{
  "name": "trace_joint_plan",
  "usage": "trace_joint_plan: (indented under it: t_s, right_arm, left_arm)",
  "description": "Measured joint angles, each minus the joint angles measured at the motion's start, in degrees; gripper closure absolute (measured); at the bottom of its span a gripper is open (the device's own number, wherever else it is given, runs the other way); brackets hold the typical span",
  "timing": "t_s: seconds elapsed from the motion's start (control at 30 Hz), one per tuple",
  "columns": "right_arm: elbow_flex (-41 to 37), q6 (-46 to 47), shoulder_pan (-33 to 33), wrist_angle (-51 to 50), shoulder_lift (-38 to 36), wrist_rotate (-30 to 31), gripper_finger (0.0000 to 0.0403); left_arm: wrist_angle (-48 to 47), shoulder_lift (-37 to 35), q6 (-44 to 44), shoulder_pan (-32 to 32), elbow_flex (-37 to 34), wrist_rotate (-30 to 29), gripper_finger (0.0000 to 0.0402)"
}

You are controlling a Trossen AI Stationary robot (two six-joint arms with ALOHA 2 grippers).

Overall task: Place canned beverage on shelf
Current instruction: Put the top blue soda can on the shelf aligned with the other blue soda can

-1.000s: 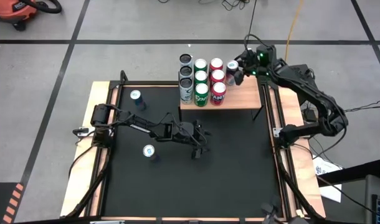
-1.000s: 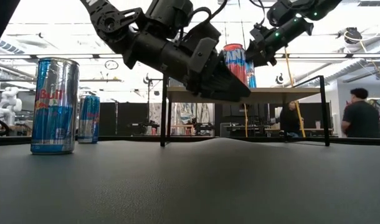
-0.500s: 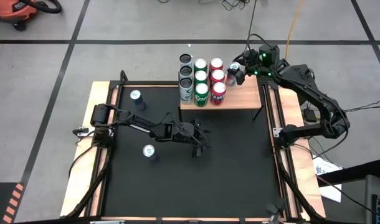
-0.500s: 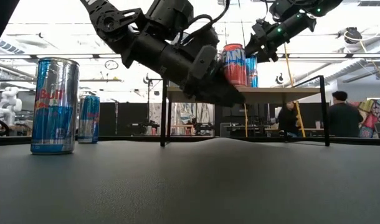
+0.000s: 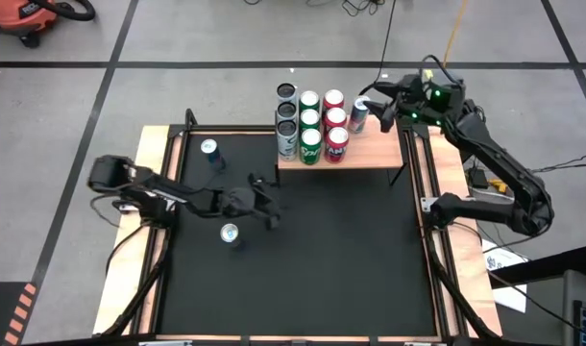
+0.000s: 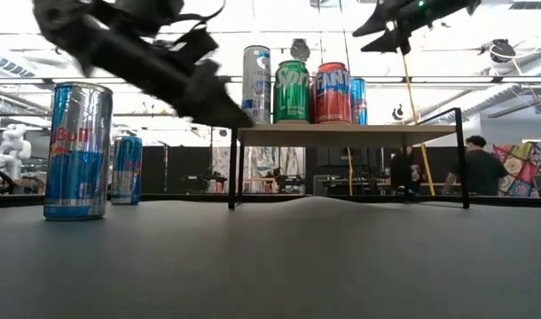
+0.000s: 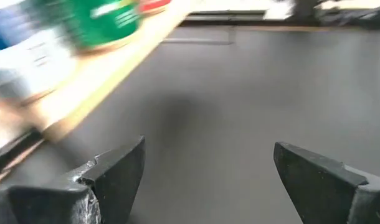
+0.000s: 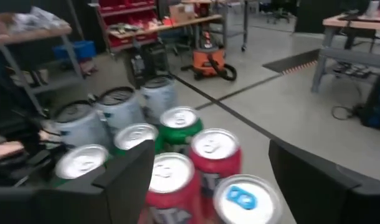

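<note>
The shelf, a light wood plank on thin black legs, stands at the table's far edge and holds silver, green and red cans in rows. A slim blue can stands on its base on the plank, right of the far red can; it also shows in the low view. My right gripper is open and empty, just right of that can and above it. My left gripper is open and empty over the table's middle left. Two blue cans stand on the table.
The wooden side rails run along the black table's left and right. The plank's right part is bare. In the low view, the nearer table can stands left, and people show in the room behind.
My right gripper has let go of the slim blue can, which stays upright on the shelf, and has drawn back toward the table's right edge and upward. My left gripper has swung from under the shelf's near edge toward the table's left edge.
</note>
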Motion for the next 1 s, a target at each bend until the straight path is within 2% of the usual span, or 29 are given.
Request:
trace_joint_plan:
  t_s: [0.1,0.23,0.37,0.5,0.6,0.8,1.0]
  right_arm:
    - [-1.72,1.73,1.96,1.18,-2.24,-0.02,0.0097]
    - [-4.85,3.35,4.57,3.16,-4.90,-0.01,0.0096]
    - [-9.05,5.41,6.86,8.05,-6.43,0.07,0.0096]
    - [-13.46,7.78,8.19,14.97,-6.81,0.22,0.0096]
    - [-16.10,9.07,8.90,18.82,-6.70,0.26,0.0096]
    - [-20.66,10.90,10.93,25.42,-6.72,0.24,0.0096]
    - [-24.05,11.97,13.34,31.42,-6.72,0.24,0.0096]
  left_arm:
    - [-4.11,-6.40,-1.70,-2.31,-4.40,-8.12,0.0048]
    - [-14.05,-15.23,-4.78,-5.57,-7.30,-17.33,0.0048]
    - [-26.72,-23.47,-10.58,-7.13,-7.72,-28.21,0.0048]
    - [-35.44,-30.10,-14.94,-5.89,-7.73,-34.45,0.0048]
    - [-40.85,-33.82,-16.51,-3.39,-7.73,-36.35,0.0048]
    - [-50.72,-38.24,-22.22,2.80,-7.73,-36.53,0.0048]
    - [-53.30,-39.75,-27.05,8.32,-9.45,-36.40,0.0048]
